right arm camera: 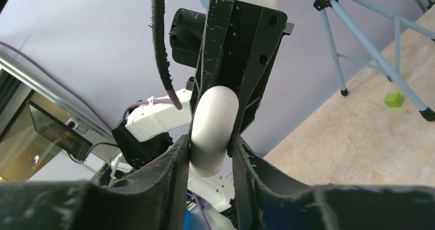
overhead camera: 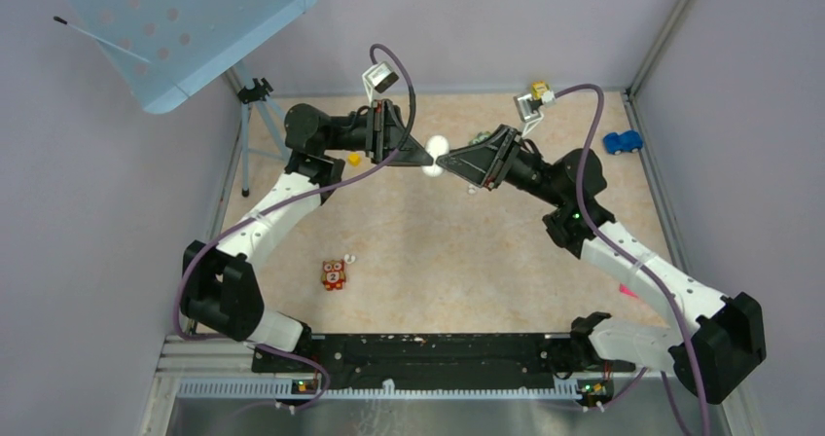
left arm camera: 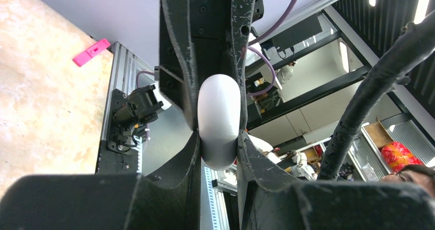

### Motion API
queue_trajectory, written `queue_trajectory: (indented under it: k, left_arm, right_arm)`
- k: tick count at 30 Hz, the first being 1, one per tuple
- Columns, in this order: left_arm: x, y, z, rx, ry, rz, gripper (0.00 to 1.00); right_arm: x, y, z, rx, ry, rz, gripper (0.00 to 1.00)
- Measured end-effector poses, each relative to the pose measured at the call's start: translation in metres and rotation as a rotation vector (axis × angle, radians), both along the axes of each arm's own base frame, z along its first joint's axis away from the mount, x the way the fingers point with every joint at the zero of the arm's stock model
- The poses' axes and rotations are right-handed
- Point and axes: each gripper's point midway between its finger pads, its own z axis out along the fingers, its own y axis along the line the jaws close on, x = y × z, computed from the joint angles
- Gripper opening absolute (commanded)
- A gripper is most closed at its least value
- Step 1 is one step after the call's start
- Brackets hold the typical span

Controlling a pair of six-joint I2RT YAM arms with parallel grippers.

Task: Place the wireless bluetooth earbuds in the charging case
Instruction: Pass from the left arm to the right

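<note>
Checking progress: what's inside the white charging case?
Only the outer white shell of the charging case shows, clamped in the jaws of the left gripper and right gripper. Its inside is covered, so contents cannot be told.

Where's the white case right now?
In the top view, the charging case sits mid-air near the back middle, gripped between the left gripper and right gripper.

The small orange owl figure (overhead camera: 334, 275) bears the numeral 2 on its front.
</note>
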Motion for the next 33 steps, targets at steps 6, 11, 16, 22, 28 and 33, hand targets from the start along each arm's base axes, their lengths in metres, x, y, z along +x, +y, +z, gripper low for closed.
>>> queue_trajectory:
  k: [6,11,16,22,28,33]
  left_arm:
    - [0.000,0.001,0.001,-0.004,-0.013,-0.001,0.00]
    - [-0.006,0.002,0.004,-0.019,-0.013,-0.017,0.00]
    - [-0.012,-0.002,0.004,-0.037,0.000,-0.047,0.00]
    - [-0.014,0.000,0.005,-0.041,-0.002,-0.052,0.04]
    - [-0.013,-0.001,0.003,-0.031,0.003,-0.054,0.31]
    - [-0.012,-0.001,0.001,-0.026,0.003,-0.052,0.38]
  right_arm:
    - [-0.001,-0.001,0.001,0.008,0.007,0.003,0.00]
    - [-0.007,-0.007,0.003,0.060,-0.009,0.027,0.00]
    - [-0.015,-0.011,0.003,0.112,-0.020,0.093,0.00]
    - [-0.018,-0.011,0.004,0.165,-0.016,0.144,0.00]
    - [-0.017,-0.011,0.002,0.191,-0.006,0.161,0.00]
    - [-0.017,-0.011,0.000,0.184,-0.004,0.165,0.00]
